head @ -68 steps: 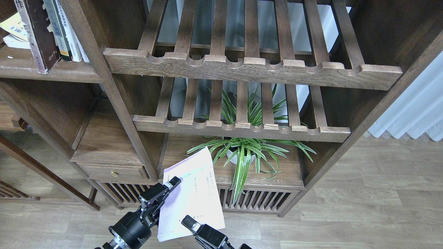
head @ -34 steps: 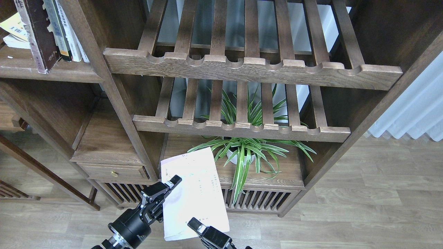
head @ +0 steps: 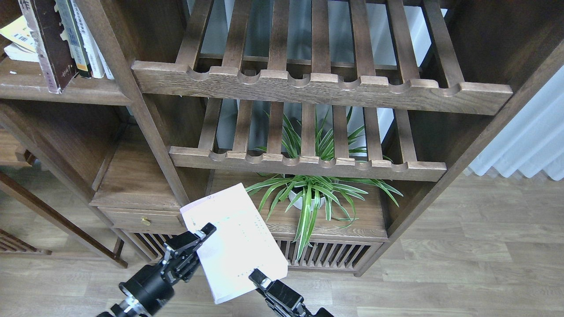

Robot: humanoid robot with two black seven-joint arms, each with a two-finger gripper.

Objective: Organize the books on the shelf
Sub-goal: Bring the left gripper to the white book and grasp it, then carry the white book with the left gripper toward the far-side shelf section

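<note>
A pale pink book (head: 231,242) with small print on its cover is held tilted in the air in front of the lower shelf. My left gripper (head: 203,235) comes from the lower left and is shut on the book's left edge. My right gripper (head: 257,279) touches the book's lower right corner from below; only one finger shows, so I cannot tell its state. Several upright books (head: 66,39) stand on the wooden shelf (head: 66,92) at the upper left, with a flat stack (head: 15,42) beside them.
A spider plant (head: 308,198) in a white pot stands on the low shelf just right of the book. Two slatted wooden racks (head: 317,86) jut out above it. A small drawer (head: 141,220) sits left. A white curtain (head: 528,132) hangs at the right, over wood flooring.
The book has swung to the left with my left gripper and turned, its left corner now over the drawer. My right gripper has shifted right along the book's lower edge.
</note>
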